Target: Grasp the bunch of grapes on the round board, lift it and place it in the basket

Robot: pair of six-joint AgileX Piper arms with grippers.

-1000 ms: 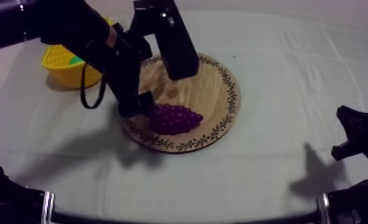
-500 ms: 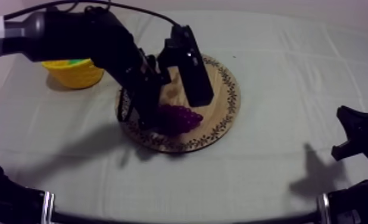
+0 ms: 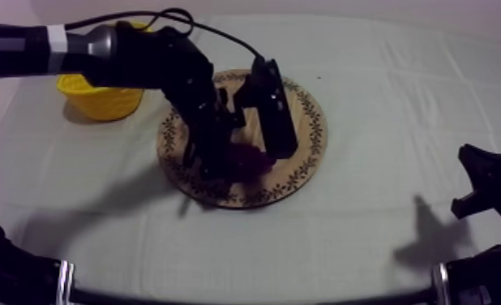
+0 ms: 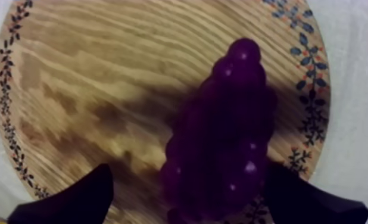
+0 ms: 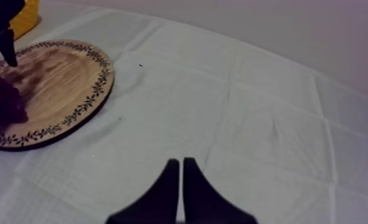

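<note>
Left wrist view looks straight down on the bunch of dark purple toy grapes (image 4: 222, 137), which lies on the round wooden board with a patterned rim (image 4: 91, 77). Its long axis runs from between the fingers out toward the board's far rim. The narrow tip points away from the gripper and stops just short of the leaf pattern, and the broad end sits between the fingers. The bunch is a tapering cluster of glossy round beads with small highlights, and it casts a dark shadow on the wood grain beside it.

The left gripper (image 4: 190, 176) is low over the board with its two black fingers (image 4: 73, 199) spread apart, one at each side of the broad end. A strip of bare wood shows between one finger and the fruit; whether the other finger touches cannot be told.

In the top view the yellow basket (image 3: 100, 101) stands on the grey-white cloth (image 3: 383, 81) near the board, at the table's left side.

The right gripper (image 5: 180, 161) hovers above bare cloth, well apart from the board, its fingers pressed together into a narrow wedge.
</note>
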